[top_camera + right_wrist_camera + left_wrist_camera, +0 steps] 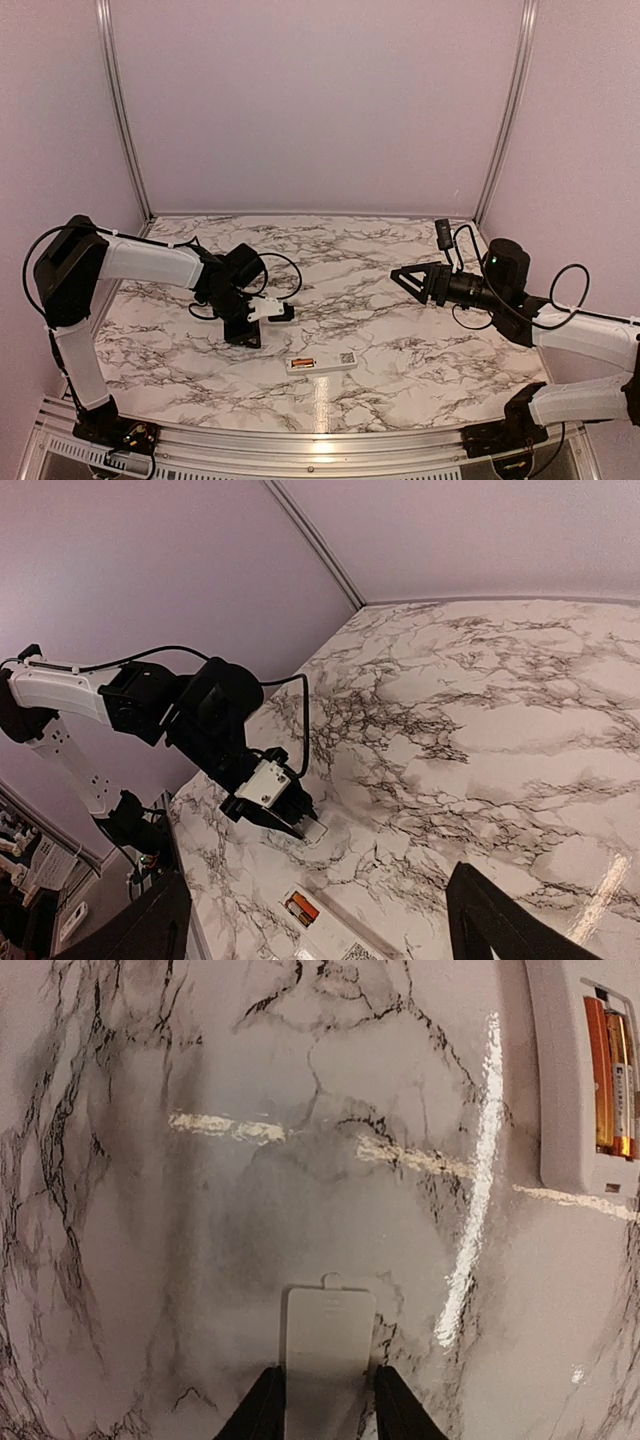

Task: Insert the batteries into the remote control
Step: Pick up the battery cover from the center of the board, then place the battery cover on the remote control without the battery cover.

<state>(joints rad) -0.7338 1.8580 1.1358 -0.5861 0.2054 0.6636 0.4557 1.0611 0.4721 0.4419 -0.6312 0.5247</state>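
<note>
1. The remote control (pixel 322 363) lies flat on the marble table (pixel 400 330), near the front edge and about midway between the two arms, with its back facing up.
2. Its compartment is uncovered. The batteries (pixel 612 1075) lie in it side by side, copper-orange, at the end of the remote nearer the left arm.
3. The left gripper (pixel 243 335) is down at the table surface, a little to the left of the remote and beyond it, apart from it.
4. The left wrist view shows its fingers (pixel 268 1405) drawn narrow, one against each long edge of a thin white battery cover (pixel 328 1325), which lies flat on the marble. The cover's small tab points away from the gripper.
5. The right gripper (pixel 405 277) hangs in the air over the right half of the table, well apart from the remote and pointing towards the left arm.
6. Its jaws stand wide, and nothing is between them.
</note>
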